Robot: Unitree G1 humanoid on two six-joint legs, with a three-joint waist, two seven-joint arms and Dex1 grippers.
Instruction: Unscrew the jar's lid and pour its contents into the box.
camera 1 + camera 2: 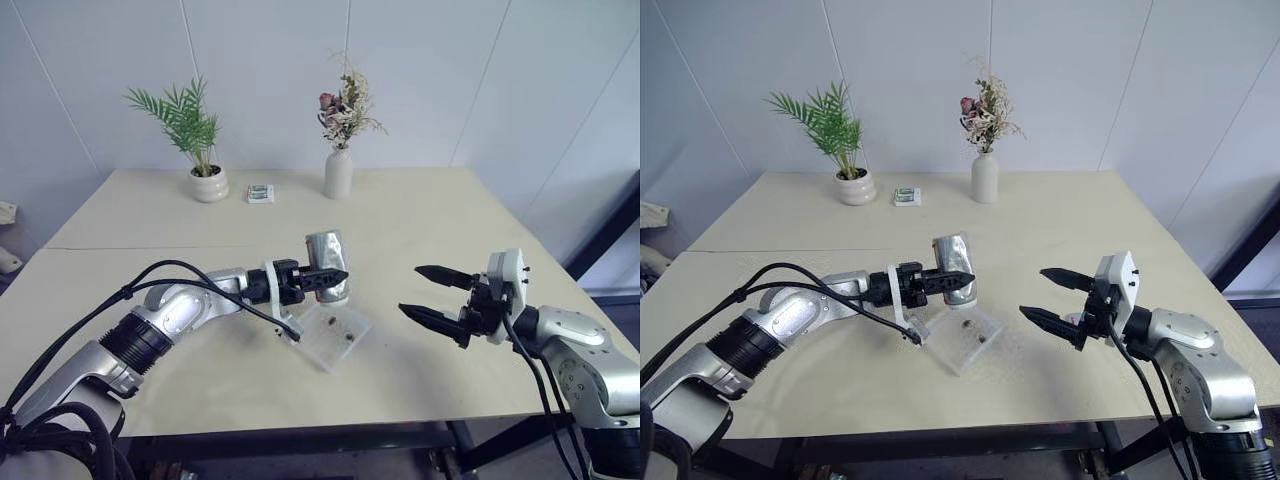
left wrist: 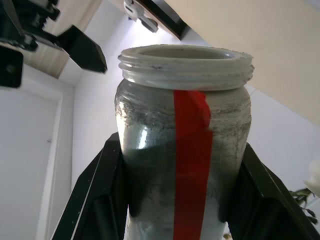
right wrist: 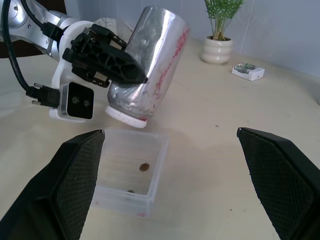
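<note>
**Jar tipped mouth-down over the box**

White wall panels back a pale desk (image 1: pixel 430 215) that carries everything. Along its far edge stand a potted plant (image 1: pixel 208 183), a white flower vase (image 1: pixel 338 172) and, between them, a small green-and-white packet (image 1: pixel 261 193).

Toward the near edge, about midway along it, the left end effector (image 1: pixel 330 281) is clamped on the jar (image 1: pixel 326 256), its black fingers on either side of the silvery body. The jar is tilted with its open, threaded mouth downward, just above the far corner of the box (image 1: pixel 332 335). No lid sits on the rim. The box lies flat on the desk, and a few contents (image 3: pixel 144 167) already rest on its floor as tiny dark brown pieces.

The right end effector (image 1: pixel 438 296) hangs level beside the box, well apart from it, jaws spread wide and empty.

The jar looks light, rigid and smooth, so likely slippery; a hold across the middle of the body, as now, seems right, leaving the mouth free. The thin clear box probably slides easily if nudged. The pieces would bounce, so a low, gentle pour suits them.
</note>
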